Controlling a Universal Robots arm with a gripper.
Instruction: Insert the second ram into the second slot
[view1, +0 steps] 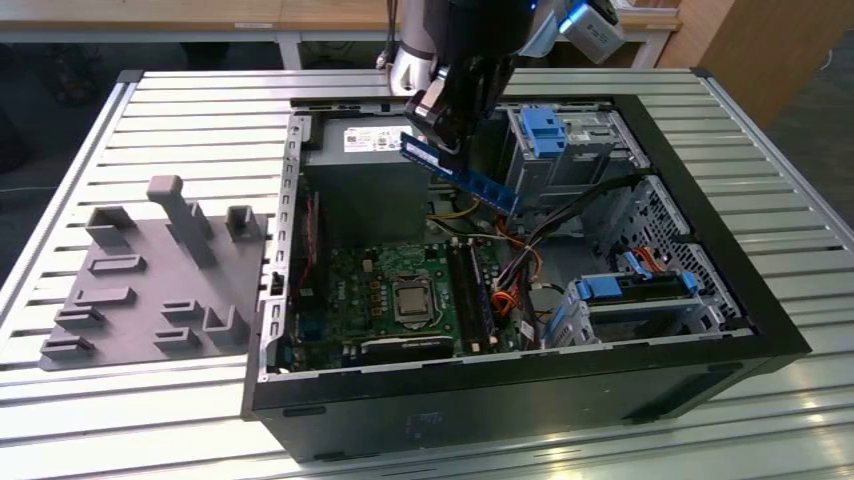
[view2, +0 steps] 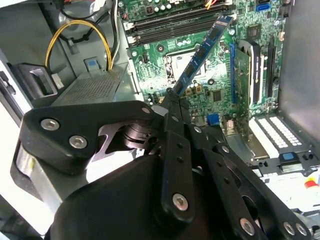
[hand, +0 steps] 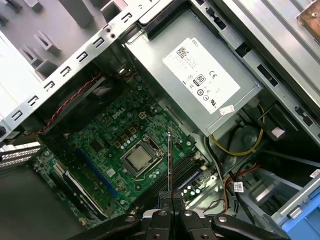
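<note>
The second ram is a long blue stick hanging tilted above the open computer case, over its far middle part. My gripper is shut on the stick's middle. In the second wrist view the ram runs out from my gripper across the green motherboard. In the first wrist view the ram appears edge-on as a thin line above my gripper. The dark memory slots lie beside the processor socket, well below the stick. Which slots are filled I cannot tell.
A grey power supply fills the case's far left corner. Blue drive cages and orange and black cables crowd the exterior view's right. A grey fixture plate with upright posts lies on the slatted table at the left.
</note>
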